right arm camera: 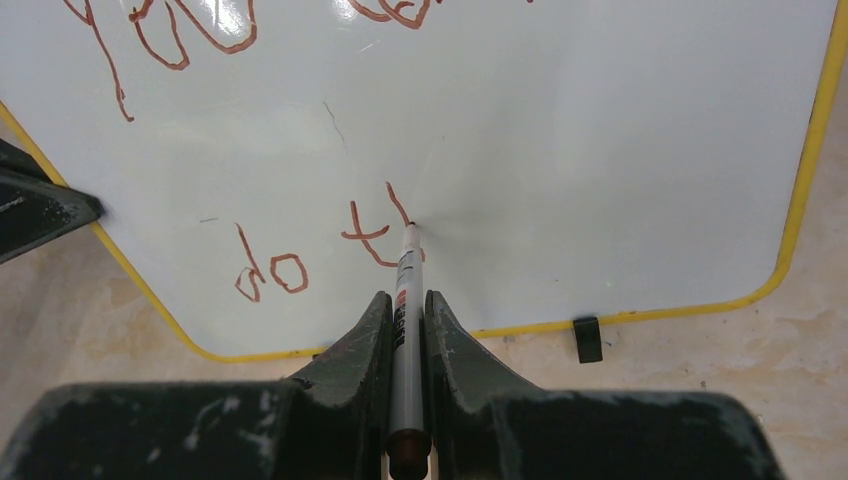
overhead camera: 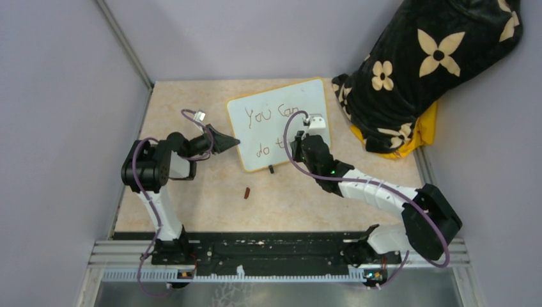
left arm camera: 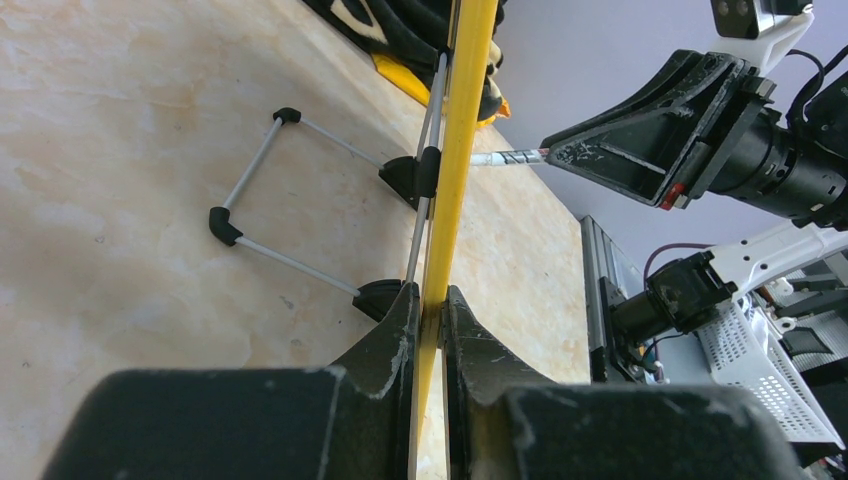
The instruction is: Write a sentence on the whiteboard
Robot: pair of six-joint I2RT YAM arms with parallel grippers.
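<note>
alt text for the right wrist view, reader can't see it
The right gripper, shut on a marker, holds the tip against the whiteboard at an unfinished letter of the sentence, whose lower line so far reads "do t" in reddish-brown. The board's yellow frame and one black foot show against the beige table.

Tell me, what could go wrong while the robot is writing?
The left gripper pinches only the whiteboard's thin edge, so the marker pressing on it might tip or slide it and wobble the letters. The right gripper sits close to those letters and might smudge them.
</note>
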